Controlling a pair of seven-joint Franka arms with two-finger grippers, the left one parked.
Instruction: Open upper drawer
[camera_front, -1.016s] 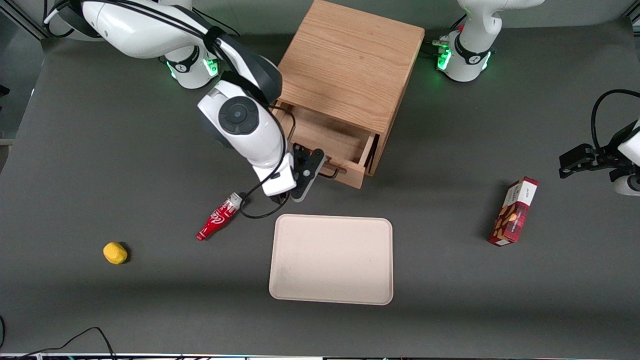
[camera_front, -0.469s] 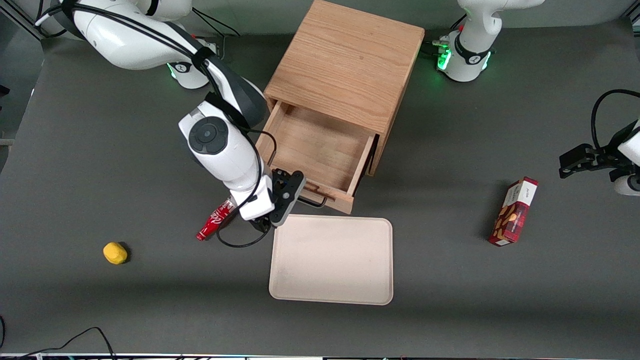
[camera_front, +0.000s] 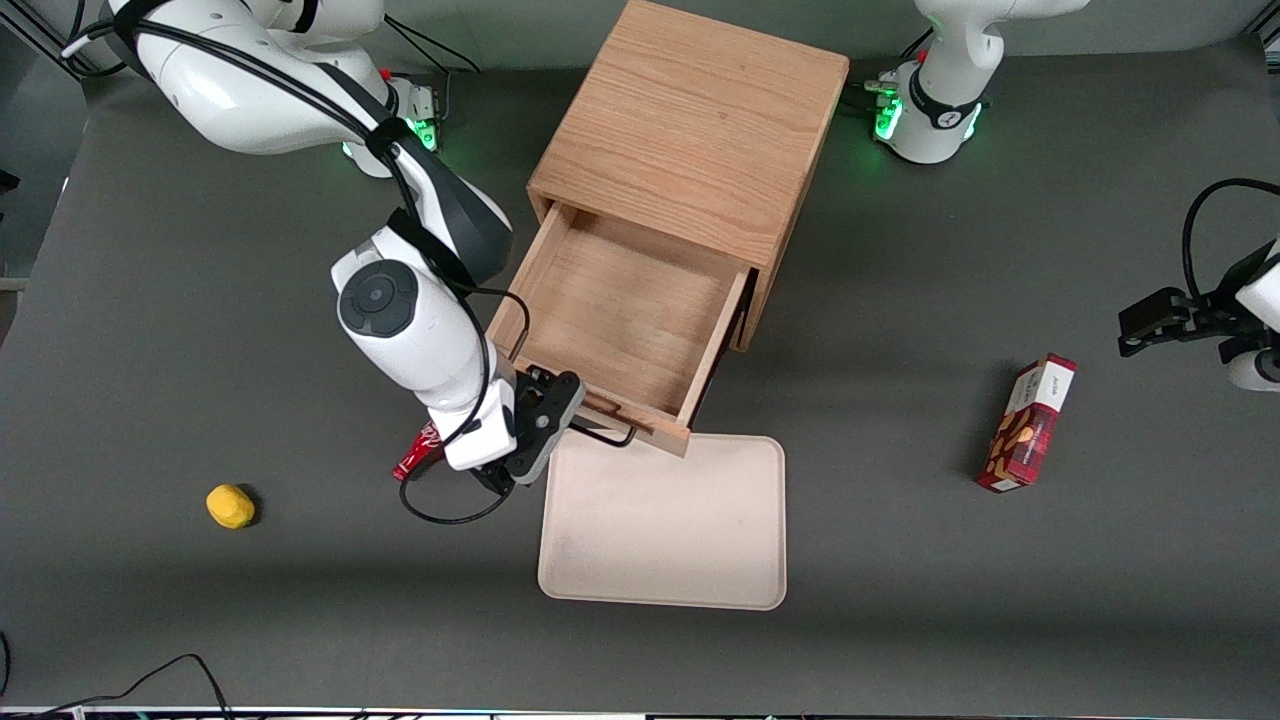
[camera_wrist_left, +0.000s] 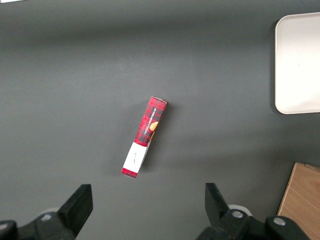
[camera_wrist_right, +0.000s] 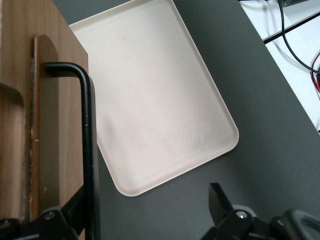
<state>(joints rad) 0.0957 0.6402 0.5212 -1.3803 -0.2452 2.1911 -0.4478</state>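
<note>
The upper drawer (camera_front: 620, 320) of the oak cabinet (camera_front: 690, 130) stands pulled far out, and its inside is bare wood. Its front panel (camera_wrist_right: 30, 125) overhangs the tray's edge. The thin black wire handle (camera_front: 605, 436) is on the side of the drawer front nearer the front camera, and it also shows in the right wrist view (camera_wrist_right: 88, 150). My right gripper (camera_front: 572, 412) is at the handle's end toward the working arm. In the right wrist view the gripper (camera_wrist_right: 147, 212) is open wide. The handle bar passes just inside one finger (camera_wrist_right: 75, 207). The lower drawer is hidden under the upper one.
A beige tray (camera_front: 662, 520) lies in front of the drawer and shows in the right wrist view (camera_wrist_right: 155, 95). A small red cola bottle (camera_front: 415, 455) lies beside my wrist. A yellow lump (camera_front: 230, 506) lies toward the working arm's end, and a red snack box (camera_front: 1028, 423) toward the parked arm's.
The drawer has slid out much farther toward the front camera, its front now over the tray's edge. My right gripper moved the same way with the handle.
</note>
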